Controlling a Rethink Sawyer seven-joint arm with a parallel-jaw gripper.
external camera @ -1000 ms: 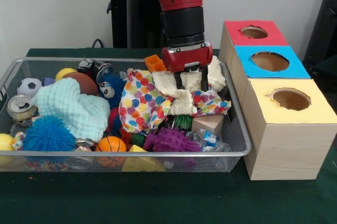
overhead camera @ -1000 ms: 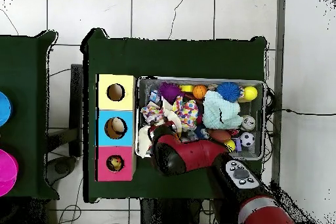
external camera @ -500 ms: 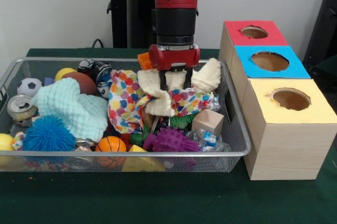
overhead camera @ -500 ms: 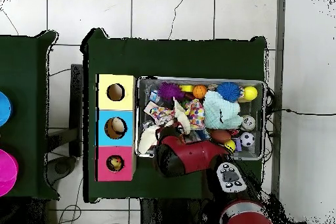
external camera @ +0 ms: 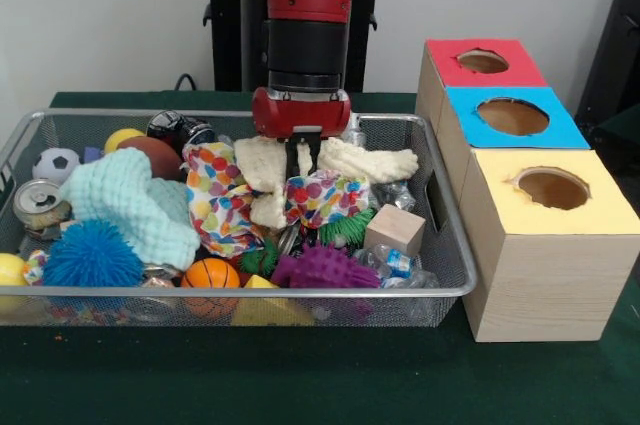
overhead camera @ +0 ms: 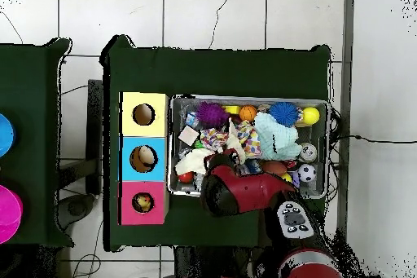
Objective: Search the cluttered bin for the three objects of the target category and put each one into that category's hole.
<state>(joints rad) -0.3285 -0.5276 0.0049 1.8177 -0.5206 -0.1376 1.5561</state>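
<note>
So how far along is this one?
Done: the overhead view shows something inside the blue hole and the red hole, though what cannot be told; the yellow hole looks empty. In hand: the end effector is shut on the spotted cloth, over the bin. Left: carrying the cloth to a hole and searching the rest of the clutter.

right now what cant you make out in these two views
- Gripper: its tips sink into the polka-dot cloth in the front view, and the arm covers it overhead, so its hold is unclear.
- Bin floor: buried under the polka-dot cloth and mint cloth.
- Yellow box hole: interior is dark from the front and too small overhead.
</note>
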